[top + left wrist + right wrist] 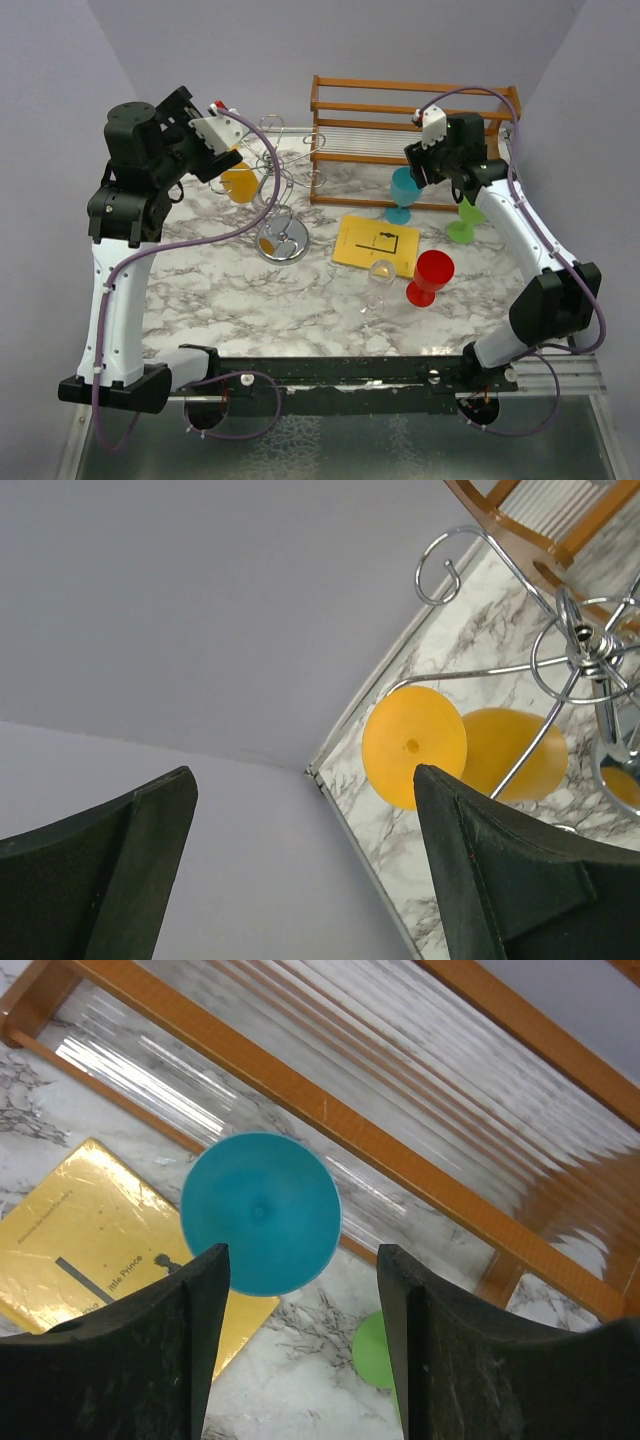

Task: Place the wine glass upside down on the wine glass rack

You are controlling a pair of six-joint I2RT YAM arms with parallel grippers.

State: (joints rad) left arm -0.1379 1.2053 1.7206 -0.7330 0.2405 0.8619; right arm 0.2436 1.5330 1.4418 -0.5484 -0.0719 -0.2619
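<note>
An orange wine glass (240, 182) hangs upside down on a curled arm of the silver wire rack (283, 196), which has a round shiny base (283, 242). In the left wrist view its foot (413, 745) faces me and a wire arm (470, 668) crosses above it. My left gripper (222, 155) is open and empty, just left of that glass; its fingers (470, 860) stand wide apart. My right gripper (418, 172) is open and empty above a blue glass (404, 190), which shows between the fingers in the right wrist view (260, 1212).
An orange-brown wooden slatted rack (415, 140) stands at the back right. A yellow book (376, 243), a clear glass (380, 280), a red glass (430, 277) and a green glass (465, 222) stand on the marble table (230, 290). Grey walls close the left and back.
</note>
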